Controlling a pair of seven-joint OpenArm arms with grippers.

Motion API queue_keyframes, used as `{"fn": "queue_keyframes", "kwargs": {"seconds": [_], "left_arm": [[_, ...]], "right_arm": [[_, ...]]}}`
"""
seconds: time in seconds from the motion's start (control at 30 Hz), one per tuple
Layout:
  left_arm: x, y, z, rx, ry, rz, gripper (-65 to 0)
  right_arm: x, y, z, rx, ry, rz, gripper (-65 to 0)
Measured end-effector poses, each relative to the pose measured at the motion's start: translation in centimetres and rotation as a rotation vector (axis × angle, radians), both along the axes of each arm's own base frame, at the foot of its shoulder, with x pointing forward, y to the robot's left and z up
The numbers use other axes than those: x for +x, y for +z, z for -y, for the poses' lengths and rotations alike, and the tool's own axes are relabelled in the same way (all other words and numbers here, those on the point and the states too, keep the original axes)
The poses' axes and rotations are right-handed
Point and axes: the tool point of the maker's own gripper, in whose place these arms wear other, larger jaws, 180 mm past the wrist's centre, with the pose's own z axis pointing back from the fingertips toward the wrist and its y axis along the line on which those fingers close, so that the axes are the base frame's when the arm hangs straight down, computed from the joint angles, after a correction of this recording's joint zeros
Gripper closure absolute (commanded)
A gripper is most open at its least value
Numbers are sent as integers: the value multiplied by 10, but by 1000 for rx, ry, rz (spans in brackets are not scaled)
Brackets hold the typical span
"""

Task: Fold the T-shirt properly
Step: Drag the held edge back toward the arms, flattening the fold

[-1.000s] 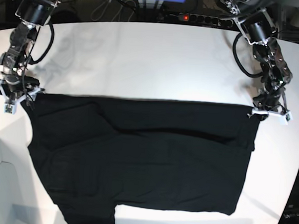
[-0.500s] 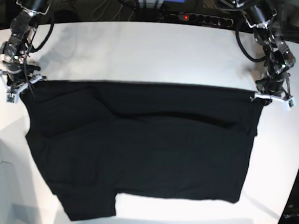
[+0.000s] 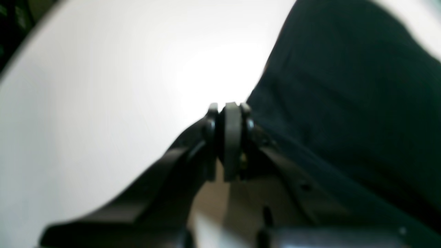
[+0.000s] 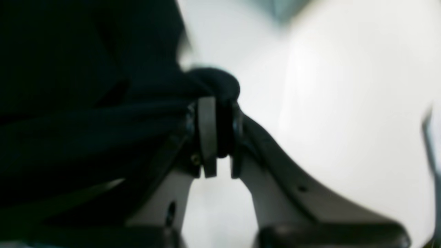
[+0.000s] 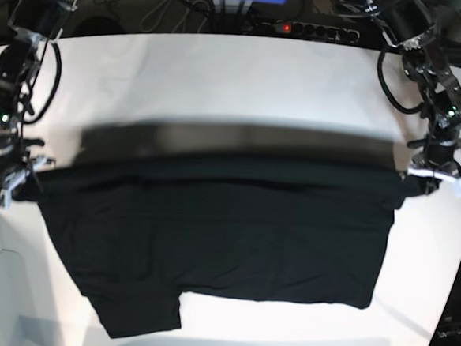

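A white table [image 5: 245, 79] fills the room's middle, with a power strip [image 5: 304, 28] and cables along its far edge. The right gripper [image 4: 215, 103] is pinched tight on a bunched corner of the T-shirt [image 5: 219, 228]; the cloth wraps over its tips and hangs away toward the arm's inner side. The left gripper [image 3: 230, 110] is also shut narrow, and dark fabric runs up against its inner finger. From the wrist view I cannot say for sure that cloth sits between the pads, though the base view shows the far hem pulled taut from it [image 5: 440, 176] across to the other gripper [image 5: 12, 177].

Between the two tools that hem is lifted and blurred, while the rest of the shirt lies flat on the table in front of them, one sleeve poking out at the near edge (no print shows on this side).

The step looks like carrying the far edge over to make a fold. To do it well I'd keep both grippers level and evenly spaced so the hem stays straight. I would lay it down square to the near edge. Neither corner should be let go until the cloth rests flat.
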Motion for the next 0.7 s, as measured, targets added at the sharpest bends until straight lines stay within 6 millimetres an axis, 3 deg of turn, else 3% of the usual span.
{"fn": "queue_keyframes", "kwargs": {"seconds": [0.1, 0.27, 0.33, 0.43, 0.6, 0.7], "left_arm": [[13, 16, 0, 9, -3, 55, 0], [10, 15, 1, 13, -5, 41, 0], [5, 12, 1, 20, -4, 38, 0], [-13, -6, 2, 13, -5, -23, 0], [-39, -27, 1, 14, 1, -98, 0], [-51, -33, 0, 21, -1, -123, 0]], "right_arm": [[16, 18, -1, -16, 6, 24, 0], [16, 26, -3, -17, -4, 14, 0], [5, 14, -2, -24, -2, -14, 0], [-24, -20, -6, -14, -5, -110, 0], [-47, -37, -16, -6, 17, -132, 0], [-72, -56, -20, 0, 14, -193, 0]]}}
